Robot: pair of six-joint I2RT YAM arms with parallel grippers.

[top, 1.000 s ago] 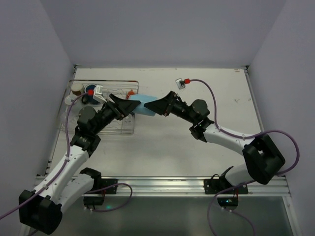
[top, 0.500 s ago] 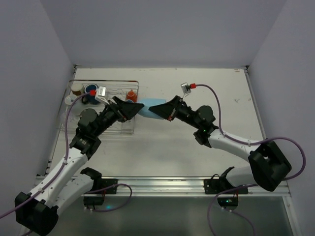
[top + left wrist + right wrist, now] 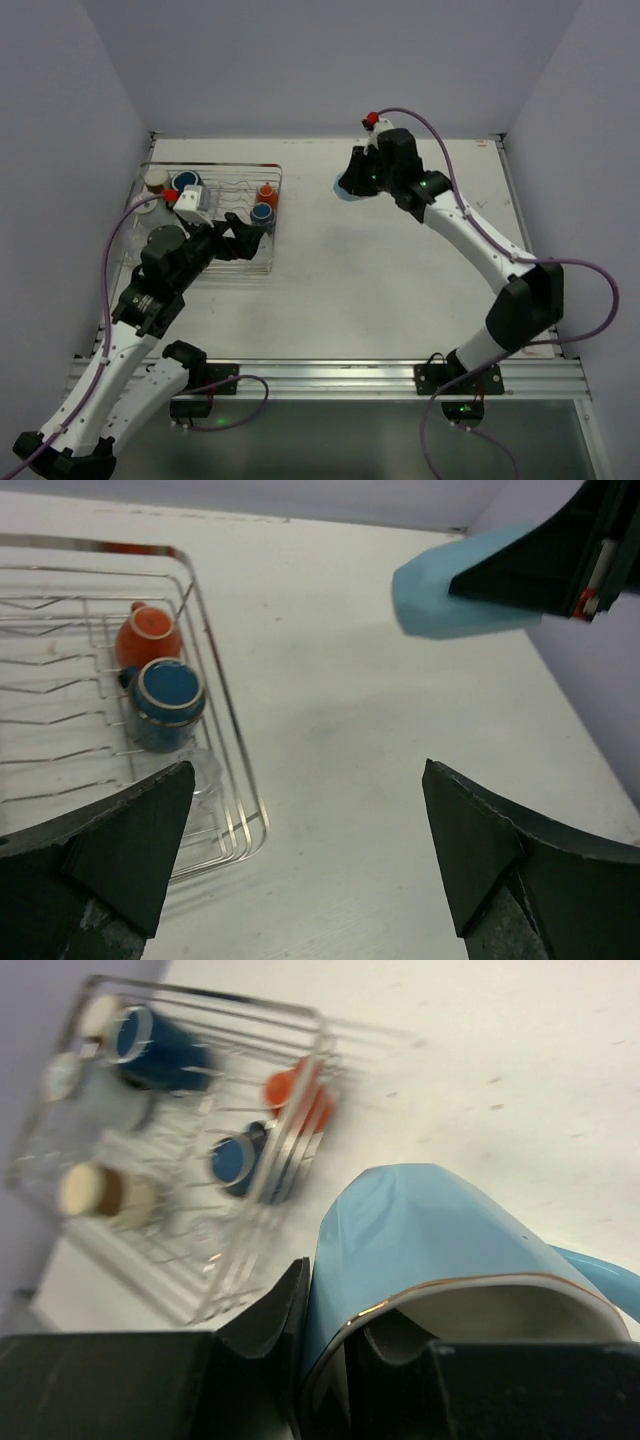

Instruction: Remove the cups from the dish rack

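The light blue cup was clamped at its rim by the right pincer, held above the counter toward 12 o'clock, outside the dish rack. The rack sat at the counter's 10 o'clock, an orange cup and a navy cup along its 3 o'clock side. The left pincer hung spread wide and empty at the rack's 5 o'clock corner.

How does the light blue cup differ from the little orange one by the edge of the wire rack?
The light blue cup is outside the dish rack, held above the table; the orange cup sits inside the rack by its side wall. The right gripper clamps the light blue cup's rim, one finger inside it; no gripper touches the orange cup. Both are small glossy cups.
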